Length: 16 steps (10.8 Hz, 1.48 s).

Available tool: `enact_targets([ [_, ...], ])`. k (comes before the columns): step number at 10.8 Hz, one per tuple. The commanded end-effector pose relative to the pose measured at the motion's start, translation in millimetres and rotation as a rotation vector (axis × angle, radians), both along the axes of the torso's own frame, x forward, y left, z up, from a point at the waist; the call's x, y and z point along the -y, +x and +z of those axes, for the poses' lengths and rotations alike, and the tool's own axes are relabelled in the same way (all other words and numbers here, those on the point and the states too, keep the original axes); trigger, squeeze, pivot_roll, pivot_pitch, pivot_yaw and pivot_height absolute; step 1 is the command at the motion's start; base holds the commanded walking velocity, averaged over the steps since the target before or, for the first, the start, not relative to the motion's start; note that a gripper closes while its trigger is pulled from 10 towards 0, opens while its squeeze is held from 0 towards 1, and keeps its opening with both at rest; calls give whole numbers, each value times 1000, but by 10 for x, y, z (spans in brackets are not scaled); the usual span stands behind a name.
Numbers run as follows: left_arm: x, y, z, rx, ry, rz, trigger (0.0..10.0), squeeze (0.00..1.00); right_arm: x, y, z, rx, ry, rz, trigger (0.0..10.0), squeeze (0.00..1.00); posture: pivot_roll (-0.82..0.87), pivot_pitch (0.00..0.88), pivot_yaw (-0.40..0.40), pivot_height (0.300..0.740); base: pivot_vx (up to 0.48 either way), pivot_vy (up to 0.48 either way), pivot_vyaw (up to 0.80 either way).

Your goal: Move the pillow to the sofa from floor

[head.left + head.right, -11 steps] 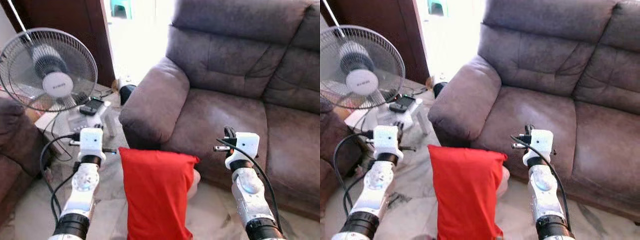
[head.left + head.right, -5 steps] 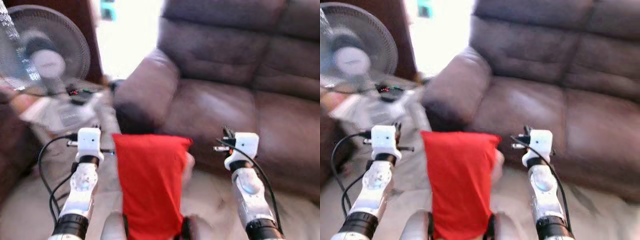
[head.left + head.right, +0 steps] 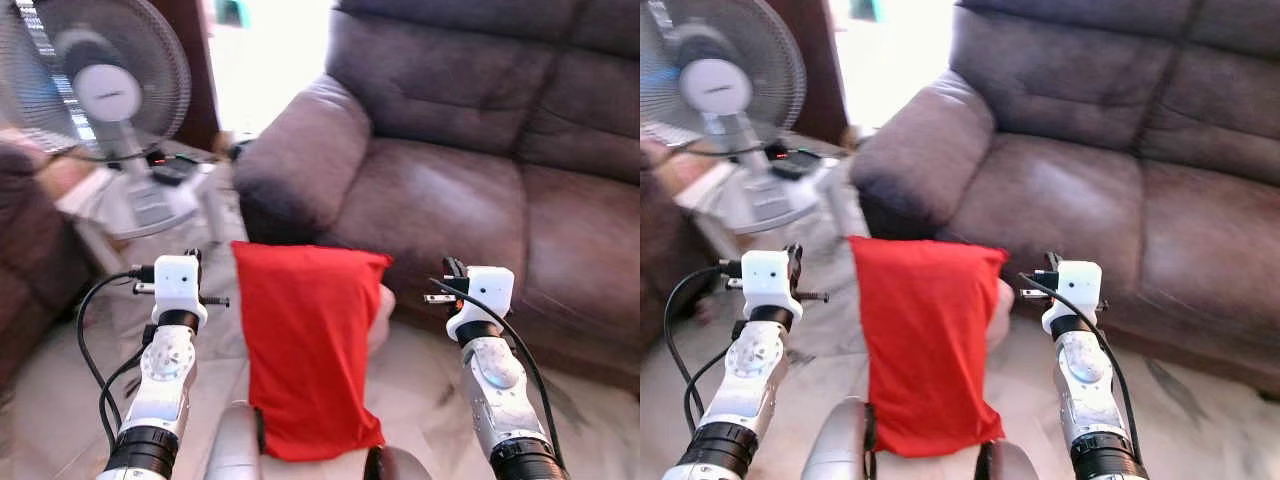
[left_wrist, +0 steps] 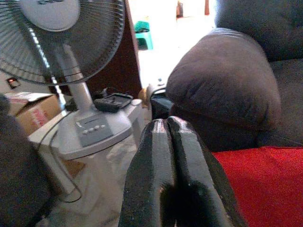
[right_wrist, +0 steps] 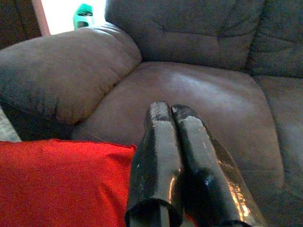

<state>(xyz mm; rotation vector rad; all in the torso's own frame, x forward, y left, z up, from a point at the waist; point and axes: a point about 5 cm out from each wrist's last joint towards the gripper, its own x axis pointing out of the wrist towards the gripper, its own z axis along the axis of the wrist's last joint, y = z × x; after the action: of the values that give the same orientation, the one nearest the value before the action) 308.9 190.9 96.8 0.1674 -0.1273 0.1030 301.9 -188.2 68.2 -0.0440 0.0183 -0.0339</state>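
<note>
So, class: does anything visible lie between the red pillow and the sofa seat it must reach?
Nothing visible does. The red pillow stands on the floor just in front of the sofa, beside its armrest; the seat cushion behind it is bare.

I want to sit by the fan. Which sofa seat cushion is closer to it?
The seat cushion right beside the big rounded armrest, just past the red pillow. The fan stands beyond that armrest; the other seat cushion lies farther from it.

Red pillow (image 3: 312, 345) upright on the floor, against the brown sofa (image 3: 470, 190) front.
</note>
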Motion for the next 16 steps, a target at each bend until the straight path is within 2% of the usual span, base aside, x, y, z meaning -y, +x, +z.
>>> enact_targets([
  [1,-1,17,33,0,4,-4,10000,0,14,7,44,14,0,0,10000,0,51,95,-51,640,0,0,0],
  [4,-21,23,20,-11,-5,4,10000,0,1,7,70,30,-29,18,10000,0,49,100,-49,640,0,0,0],
  [5,-21,24,20,-13,-4,3,10000,0,-24,5,74,34,-36,34,10000,0,49,99,-48,640,0,0,800],
  [6,-22,22,19,-15,-1,0,10000,0,-29,-1,61,30,-30,30,10000,0,52,95,-45,640,0,0,800],
  [9,-2,48,32,-21,-8,-11,10000,0,-40,-8,43,28,11,18,10000,0,52,80,-33,640,0,0,0],
  [16,5,42,37,-32,-4,-19,10000,0,-65,-6,34,22,22,18,10000,0,61,112,-29,640,0,0,0],
])
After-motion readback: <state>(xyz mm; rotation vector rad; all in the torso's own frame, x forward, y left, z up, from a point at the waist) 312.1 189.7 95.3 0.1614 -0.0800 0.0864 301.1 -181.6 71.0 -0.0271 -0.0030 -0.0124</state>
